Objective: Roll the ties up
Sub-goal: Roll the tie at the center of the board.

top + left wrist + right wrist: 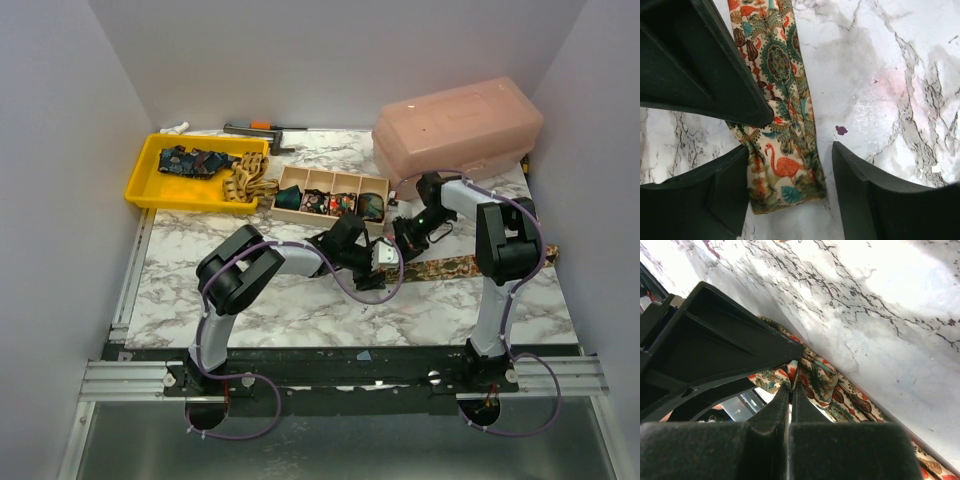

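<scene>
Left wrist showed your left gripper (790,150) spread either side of the tie (775,65) end, just in front of the wooden box (332,195); right gripper (791,385) was closed. Roll looked barely started, so pinching that end seemed next.

Top view: the tie (455,267) is lost at its left end under the arms, and the coils (317,201) in the wooden box (335,173) are too small to read. Left wrist: the tie (785,140) runs off the top edge, one side covered by a black finger (705,60). Right wrist: the right fingers (777,415) are pressed together. Cloth between them? Can't tell. The tie (820,382) exits bottom right.
</scene>
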`<state>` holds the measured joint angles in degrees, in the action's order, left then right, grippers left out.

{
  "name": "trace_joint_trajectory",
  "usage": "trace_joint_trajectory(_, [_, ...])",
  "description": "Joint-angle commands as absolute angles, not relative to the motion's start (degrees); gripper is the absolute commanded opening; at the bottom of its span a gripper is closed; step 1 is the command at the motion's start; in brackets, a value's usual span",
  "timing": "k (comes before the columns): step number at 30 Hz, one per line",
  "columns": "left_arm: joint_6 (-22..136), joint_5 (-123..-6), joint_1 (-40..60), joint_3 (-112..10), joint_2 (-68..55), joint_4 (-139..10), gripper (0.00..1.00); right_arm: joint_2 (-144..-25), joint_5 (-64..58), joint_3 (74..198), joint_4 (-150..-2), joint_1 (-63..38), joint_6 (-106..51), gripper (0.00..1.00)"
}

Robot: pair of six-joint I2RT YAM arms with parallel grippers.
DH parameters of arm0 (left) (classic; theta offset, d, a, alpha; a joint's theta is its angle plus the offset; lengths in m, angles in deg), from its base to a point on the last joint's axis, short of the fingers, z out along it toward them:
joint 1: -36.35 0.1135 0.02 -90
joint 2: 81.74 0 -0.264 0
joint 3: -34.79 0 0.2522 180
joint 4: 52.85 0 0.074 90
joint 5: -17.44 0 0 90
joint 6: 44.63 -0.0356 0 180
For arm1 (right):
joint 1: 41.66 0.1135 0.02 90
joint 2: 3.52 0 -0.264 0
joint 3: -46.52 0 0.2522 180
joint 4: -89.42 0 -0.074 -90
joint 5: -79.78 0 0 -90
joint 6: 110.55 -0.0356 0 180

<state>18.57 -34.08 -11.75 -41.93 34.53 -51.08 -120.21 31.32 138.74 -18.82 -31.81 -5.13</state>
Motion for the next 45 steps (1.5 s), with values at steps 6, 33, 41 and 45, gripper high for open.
trace_joint_trajectory(6, [15.84, -37.58, -11.59, -37.66, 37.75, -65.02, 0.28, -121.12, 27.73, 138.41, -20.94, -31.84, -0.84, 0.00])
trace_joint_trajectory(33, [20.31, -44.35, -14.72, -43.32, 39.53, -65.07, 0.38, -116.61, 31.79, 135.53, -20.80, -32.50, -3.30, 0.09])
trace_joint_trajectory(41, [20.01, -47.59, -13.23, -38.40, 36.61, -66.17, 0.25, -113.26, 27.98, 135.72, -16.41, -35.68, -2.87, 0.35])
trace_joint_trajectory(45, [24.06, -50.95, -12.06, -38.03, 36.28, -66.10, 0.25, -112.18, 24.99, 131.83, -18.78, -35.66, -4.94, 0.33])
